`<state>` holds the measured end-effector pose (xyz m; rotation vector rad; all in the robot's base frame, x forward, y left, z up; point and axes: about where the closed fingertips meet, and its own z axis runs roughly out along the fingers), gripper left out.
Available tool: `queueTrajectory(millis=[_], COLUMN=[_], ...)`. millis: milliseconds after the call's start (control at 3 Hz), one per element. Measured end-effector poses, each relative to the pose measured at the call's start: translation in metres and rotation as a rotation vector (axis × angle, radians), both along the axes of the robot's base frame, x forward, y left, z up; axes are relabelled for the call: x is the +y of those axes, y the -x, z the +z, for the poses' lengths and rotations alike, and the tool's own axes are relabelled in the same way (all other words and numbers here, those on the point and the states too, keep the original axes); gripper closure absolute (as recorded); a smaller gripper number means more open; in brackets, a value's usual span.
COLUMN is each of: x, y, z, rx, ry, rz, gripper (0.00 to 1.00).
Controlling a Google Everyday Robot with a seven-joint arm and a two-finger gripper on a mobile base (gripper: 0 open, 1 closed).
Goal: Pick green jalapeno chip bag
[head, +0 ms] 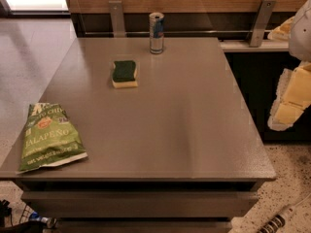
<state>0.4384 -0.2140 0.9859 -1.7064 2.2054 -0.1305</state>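
Fingers of the gripper: can't tell whether released or clenched. Hanging beyond the right edge of the counter, above the floor, well apart from everything on it. Green jalapeno chip bag lying flat at the near left corner, label up, close to the front edge. Sponge further back, green side up. Can upright near the far edge, just beyond the sponge.

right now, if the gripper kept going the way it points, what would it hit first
Likely the speckled floor: the gripper hangs right of the table, pointing down and slightly left. Depth is unclear.
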Motion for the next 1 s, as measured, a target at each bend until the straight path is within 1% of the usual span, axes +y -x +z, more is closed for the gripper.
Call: queueTrajectory(millis=[333,667,1000], x=[0.0,0.049,0.129], y=[0.0,-0.009,-0.018], z=[0.0,-0.006,-0.018], rx=[0.0,-0.037,-0.046], ry=[0.0,-0.094,-0.236], rz=[0.0,0.056,0.153], gripper=[0.0,0.0,0.0])
